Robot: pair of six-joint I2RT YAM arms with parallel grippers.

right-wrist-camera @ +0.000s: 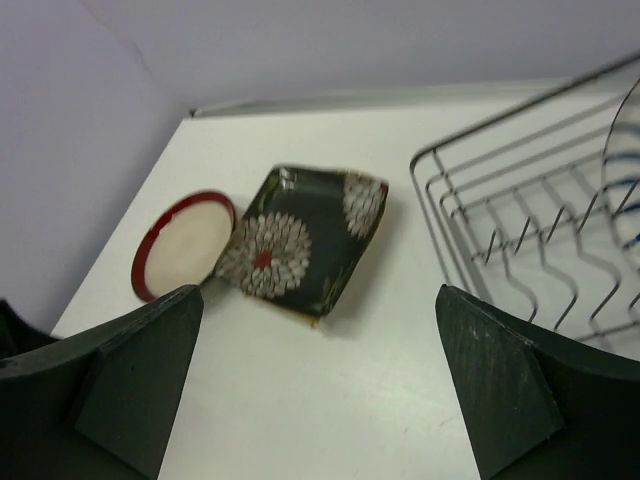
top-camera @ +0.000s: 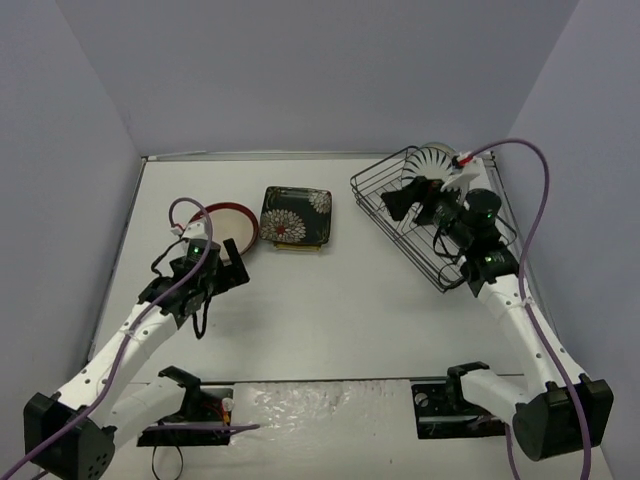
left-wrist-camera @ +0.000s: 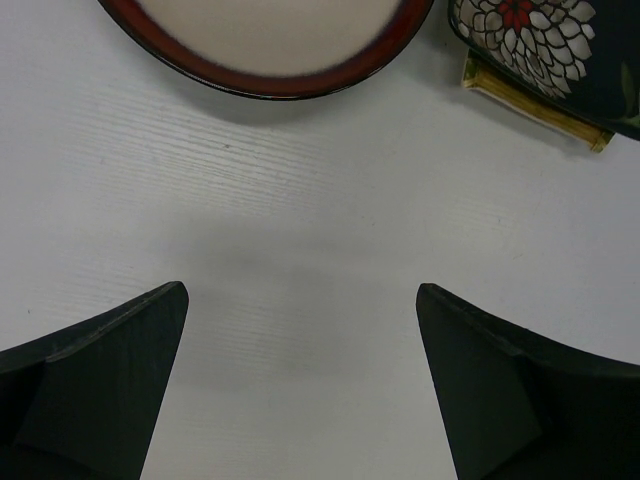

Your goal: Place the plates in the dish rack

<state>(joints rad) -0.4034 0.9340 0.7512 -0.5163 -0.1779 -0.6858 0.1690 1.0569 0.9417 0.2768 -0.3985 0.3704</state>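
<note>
Surfaces: rack of thin dark metal wire; floral plate, left of rack, glossy glazed; table matt white, faintly grained.

Striped plate racked; red-rimmed plate, floral plate flat

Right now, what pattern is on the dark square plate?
Large white flowers, one red-centred, on the black square plate; best in right wrist view.

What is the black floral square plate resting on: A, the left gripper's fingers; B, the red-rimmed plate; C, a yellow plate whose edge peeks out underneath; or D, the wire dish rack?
C: in the left wrist view, the edge of a yellow plate sticks out from under the black floral plate.
</note>
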